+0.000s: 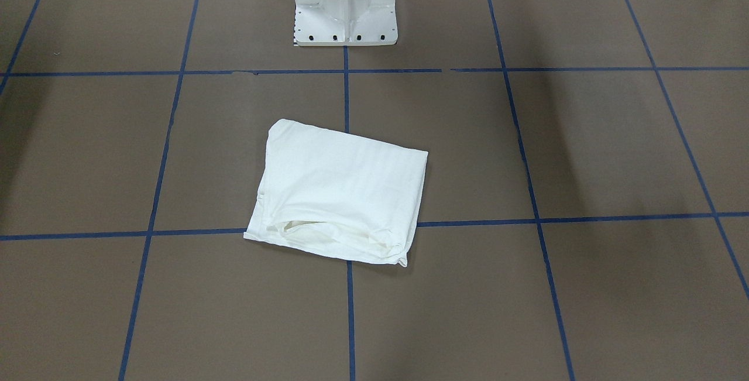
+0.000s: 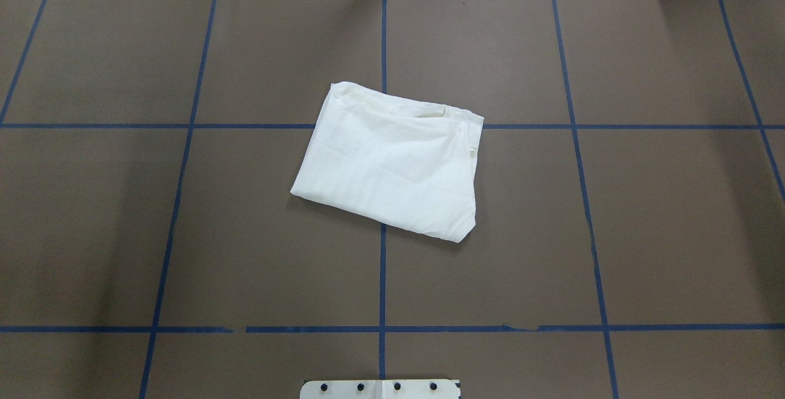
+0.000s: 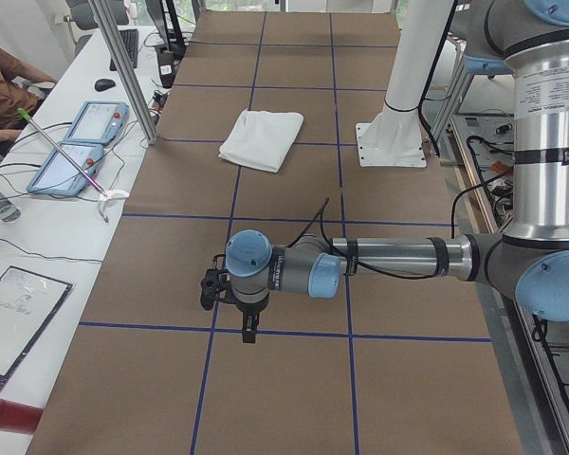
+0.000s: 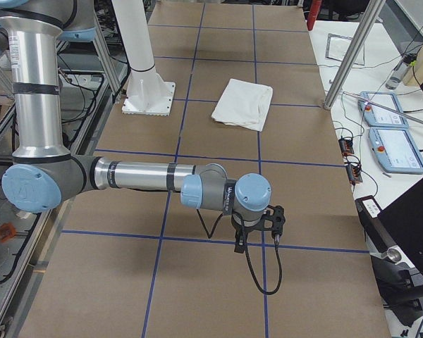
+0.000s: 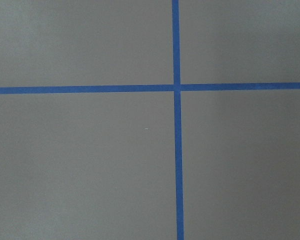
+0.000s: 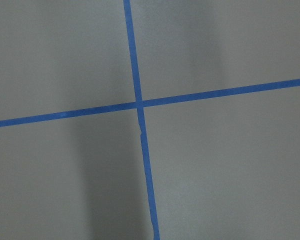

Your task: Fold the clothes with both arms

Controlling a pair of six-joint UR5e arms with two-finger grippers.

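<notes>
The clothes are one white shirt (image 1: pixel 339 194) (image 3: pixel 263 139) (image 4: pixel 245 103), folded into a compact, slightly skewed rectangle in the middle of the brown table (image 2: pixel 392 166). The side views show it far from both arms. My left gripper (image 3: pixel 209 289) hangs low over the table at the end nearest the left camera. My right gripper (image 4: pixel 275 218) hangs low at the opposite end. Only the side views show the grippers, so I cannot tell whether they are open or shut. Both wrist views show only table and blue tape.
The white pedestal base (image 1: pixel 345 3) stands at the robot's side of the table behind the shirt (image 2: pixel 380 388). Blue tape lines (image 2: pixel 382 276) grid the brown surface. A side desk holds two teach pendants (image 3: pixel 81 142), and a person's arm (image 3: pixel 5 90) rests there.
</notes>
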